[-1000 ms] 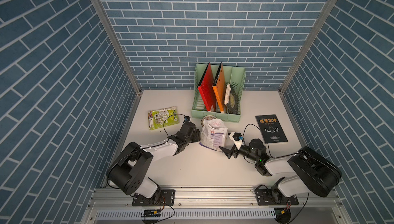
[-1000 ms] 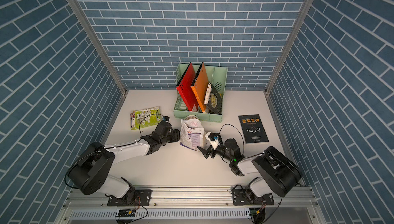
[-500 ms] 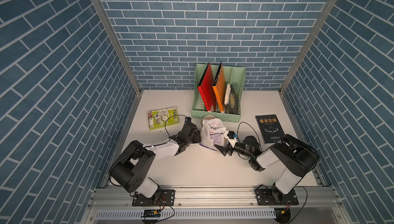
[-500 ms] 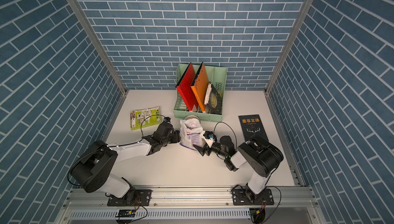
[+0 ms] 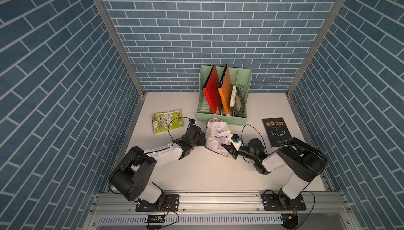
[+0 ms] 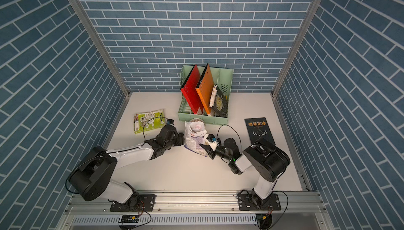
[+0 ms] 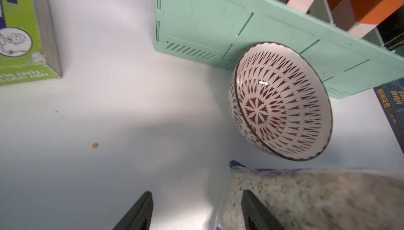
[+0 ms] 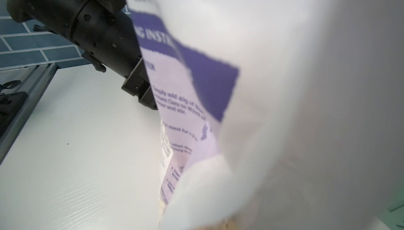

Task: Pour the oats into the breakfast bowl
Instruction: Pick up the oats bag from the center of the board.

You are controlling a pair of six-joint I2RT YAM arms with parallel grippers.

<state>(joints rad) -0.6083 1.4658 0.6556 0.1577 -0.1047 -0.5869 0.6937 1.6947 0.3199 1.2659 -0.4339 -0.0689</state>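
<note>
Pouch point(image 5: 215, 138) upright between both arms. Right end effector point(image 5: 226, 147) pinched narrow on its side. Left end effector point(image 7: 196, 194) wide alongside. Bowl point(image 7: 282, 102) just behind pouch.

I count one white oats pouch point(image 5: 215, 139), one round red-patterned ceramic bowl point(image 7: 282, 102) and one mint-green plastic file rack point(image 5: 237, 120). Two upright folders stand there: one red folder point(image 5: 211, 93), one orange folder point(image 5: 226, 95). Also one green cartoon-printed packet point(image 5: 167, 120) and one black book lying flat point(image 5: 276, 132).
</note>
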